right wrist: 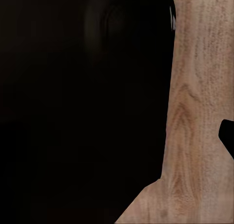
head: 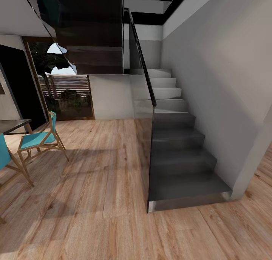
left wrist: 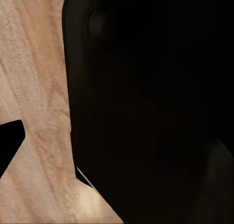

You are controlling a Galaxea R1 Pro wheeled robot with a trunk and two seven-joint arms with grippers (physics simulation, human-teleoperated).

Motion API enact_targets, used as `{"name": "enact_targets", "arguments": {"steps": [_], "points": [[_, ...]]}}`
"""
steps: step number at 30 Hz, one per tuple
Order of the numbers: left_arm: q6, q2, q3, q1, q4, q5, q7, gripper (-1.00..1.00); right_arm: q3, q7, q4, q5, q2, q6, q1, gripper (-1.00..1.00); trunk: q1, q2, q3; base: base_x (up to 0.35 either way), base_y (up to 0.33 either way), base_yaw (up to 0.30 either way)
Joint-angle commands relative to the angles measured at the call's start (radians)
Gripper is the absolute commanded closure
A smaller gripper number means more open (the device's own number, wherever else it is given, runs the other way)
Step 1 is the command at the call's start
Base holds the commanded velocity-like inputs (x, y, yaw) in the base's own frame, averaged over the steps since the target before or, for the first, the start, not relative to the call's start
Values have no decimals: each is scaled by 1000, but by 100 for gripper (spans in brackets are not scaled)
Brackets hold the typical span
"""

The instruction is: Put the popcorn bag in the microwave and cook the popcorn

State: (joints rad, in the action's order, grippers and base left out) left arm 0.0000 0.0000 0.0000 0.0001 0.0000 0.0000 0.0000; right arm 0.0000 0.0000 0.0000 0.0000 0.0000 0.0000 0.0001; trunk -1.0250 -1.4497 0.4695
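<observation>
Popcorn bag, microwave and countertop: location not determinable from these views; robot is in transit, not in the kitchen.

Head view: wood floor (head: pixel 105 199) ahead, dark staircase (head: pixel 181 165) to the right with a glass balustrade (head: pixel 141 90) and black handrail, white wall (head: pixel 226 82) beyond it. At left, a teal chair (head: pixel 39 139) with a wooden frame stands beside a dark table edge (head: pixel 13 125). A glazed door (head: pixel 62 86) showing foliage sits at the back.

Wrist views: each shows a large black body of the robot close to the lens and floor planks next to it. Grippers: cannot tell whether either is spread or pressed together; fingertips not distinguishable.

Step in hand, as judged: navigation to the kitchen. Task progress essentially nil.

Notes for doing it well:
- Steer over open floor between chair and stair foot; bottom tread's steel-look edge (head: pixel 189 204) juts out, a likely snag for the base.
- Keep arms tucked while driving.
- Turn the head to find the kitchen before committing to a heading.
</observation>
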Motion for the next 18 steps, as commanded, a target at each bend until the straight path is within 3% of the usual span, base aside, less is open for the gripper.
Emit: {"name": "enact_targets", "arguments": {"steps": [1, 4, 7, 12, 18], "points": [[-6, -3, 6, 6, -6, 6, -2, -100, -6, 6, -6, -2, -3, -6, 6, -100, 0, 0, 0, 0, 0, 0], [-16, -5, 16, 1, -23, 23, -2, -100, 3, 1, -5, 3, -2, -7, 10, -100, 0, 0, 0, 0, 0, 0], [-19, -9, 14, -3, -30, 5, -2, -100, 8, -4, -3, 4, 1, -2, 9, -100, 0, 0, 0, 0, 0, 0], [-20, -9, 14, -3, -32, 5, -2, -100, 9, -2, -3, 6, 1, -1, 9, -100, 0, 0, 0, 0, 0, 10], [-38, 4, 0, -3, -33, 12, 0, -100, 9, -4, -3, 7, 3, -2, 9, -100, 0, 0, 0, 0, 0, 244]]}}
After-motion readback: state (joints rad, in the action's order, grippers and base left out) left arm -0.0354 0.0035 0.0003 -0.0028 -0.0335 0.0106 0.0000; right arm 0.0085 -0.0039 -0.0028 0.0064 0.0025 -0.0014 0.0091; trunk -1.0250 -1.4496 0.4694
